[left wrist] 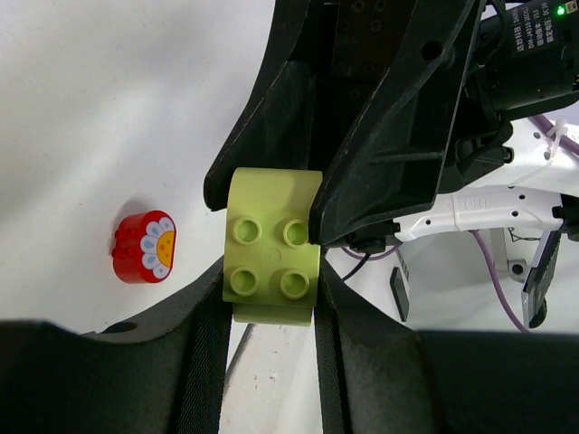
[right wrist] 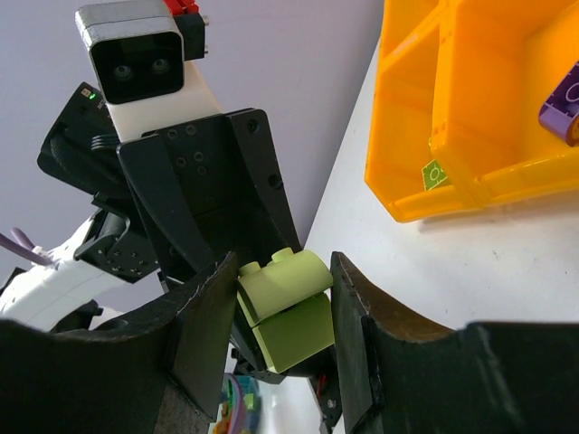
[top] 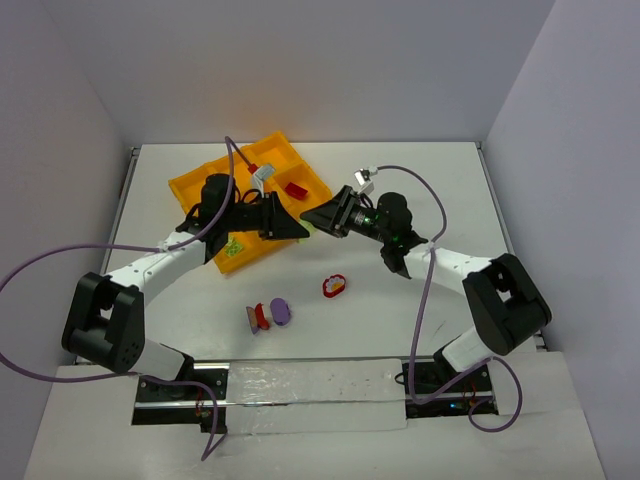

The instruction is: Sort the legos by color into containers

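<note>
Above the middle of the white table [top: 450, 200], just off the near corner of the orange-yellow tray [top: 190, 187], the two arms meet nose to nose. Between them hangs a yellow-green lego [left wrist: 271, 244] of smooth matte plastic with rounded shoulders, seemingly two pieces stacked. The left gripper [left wrist: 270, 289] has its black fingers clamped on the flanks. The right gripper [right wrist: 285, 280] comes from the opposite side, and its fingers press on the same piece. The four round studs face back toward the left wrist, and the stack's length runs along the line between the grippers. A glossy red lego [top: 335, 286] with a flower print lies on the table nearby, well apart from the fingers.
</note>
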You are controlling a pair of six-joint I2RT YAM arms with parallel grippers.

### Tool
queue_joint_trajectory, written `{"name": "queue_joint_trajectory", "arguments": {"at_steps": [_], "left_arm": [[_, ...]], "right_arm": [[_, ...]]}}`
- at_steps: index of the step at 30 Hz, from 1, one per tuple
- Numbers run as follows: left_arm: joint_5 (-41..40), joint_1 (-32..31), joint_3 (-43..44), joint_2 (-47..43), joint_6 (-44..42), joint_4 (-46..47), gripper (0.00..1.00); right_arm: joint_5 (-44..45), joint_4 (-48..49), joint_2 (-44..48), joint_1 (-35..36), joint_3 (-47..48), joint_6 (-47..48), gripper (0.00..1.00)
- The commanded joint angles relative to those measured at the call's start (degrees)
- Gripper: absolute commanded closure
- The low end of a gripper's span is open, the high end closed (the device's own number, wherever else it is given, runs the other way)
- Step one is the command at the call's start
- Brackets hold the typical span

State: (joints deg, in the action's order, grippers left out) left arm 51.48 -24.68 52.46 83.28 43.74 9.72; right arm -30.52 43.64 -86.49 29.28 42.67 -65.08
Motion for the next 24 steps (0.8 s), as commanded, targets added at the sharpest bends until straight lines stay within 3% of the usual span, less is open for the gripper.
{"name": "queue_joint_trajectory", "arguments": {"at_steps": [1,4,6,10,14,18,24], "left_arm": [[3.5,-2.3,1.6,0.0,-1.1,-0.2,0.9],[3.4,-2.3,2.6,0.1,-1.9,-1.3,0.87],[3.0,-2.3,3.8,0.8,-2.6,-2.5,0.77],[3.3,-2.2,4.8,2.4,-3.0,-3.0,0.69],[3.5,-2.2,5.4,3.8,-2.3,-2.0,0.43],[4.3,-2.2,6.3,5.1,-1.9,-1.4,0.24],[4.7,-2.2,7.0,6.3,-2.2,-1.5,0.19]], "right_arm": [[6.4,2.6,2.3,-0.1,-0.7,1.8,1.0],[5.9,3.0,3.0,0.0,-1.9,2.1,1.0],[5.7,2.9,3.5,-0.1,-2.4,2.3,1.0],[5.7,2.9,4.0,0.0,-2.9,2.4,1.0],[5.6,2.9,3.9,-0.1,-3.1,2.3,1.0],[5.7,2.9,3.7,0.0,-3.3,2.4,1.0],[5.9,2.8,2.9,-0.1,-3.5,2.3,1.0]]}}
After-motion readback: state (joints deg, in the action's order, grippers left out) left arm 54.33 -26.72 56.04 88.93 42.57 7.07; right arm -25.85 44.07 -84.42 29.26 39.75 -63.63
